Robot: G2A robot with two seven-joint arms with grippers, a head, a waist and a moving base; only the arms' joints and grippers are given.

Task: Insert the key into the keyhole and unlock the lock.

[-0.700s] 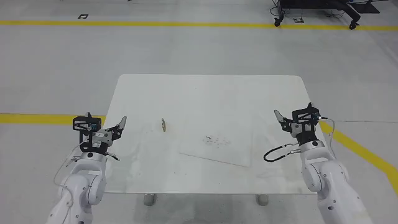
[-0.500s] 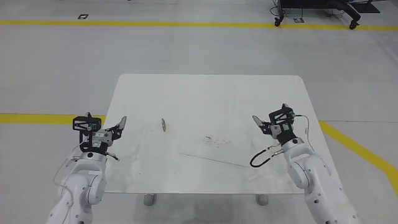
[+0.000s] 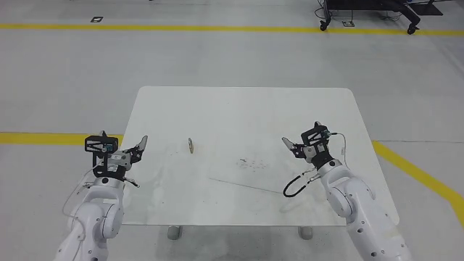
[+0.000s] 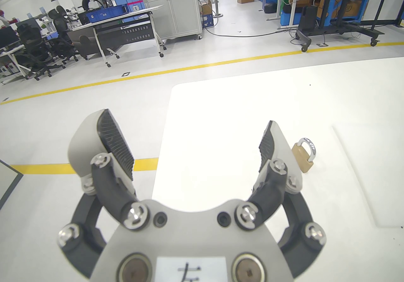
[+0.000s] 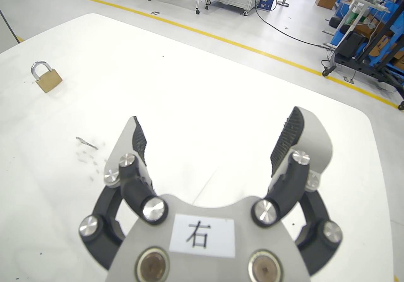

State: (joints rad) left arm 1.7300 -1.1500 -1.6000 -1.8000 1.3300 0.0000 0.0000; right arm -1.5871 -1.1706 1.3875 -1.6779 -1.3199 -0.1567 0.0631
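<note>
In the top view I'm seeing the lock (image 3: 190, 145) lying left of centre on the table (image 3: 239, 105). The left gripper (image 3: 123, 143) is hanging at the left edge and the right gripper (image 3: 301, 139) right of centre.

In the left wrist view the left gripper (image 4: 189, 132) is gaping wide and empty, and the lock (image 4: 303, 157) is sitting just beside one fingertip.

In the right wrist view the right gripper (image 5: 217, 125) is also spread and holding nothing. The key (image 5: 86, 143) is lying flat between it and the lock (image 5: 46, 76).

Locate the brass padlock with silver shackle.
Top view: brass padlock sits on the white table's left half, near the left gripper, left of the small metal key.
</note>
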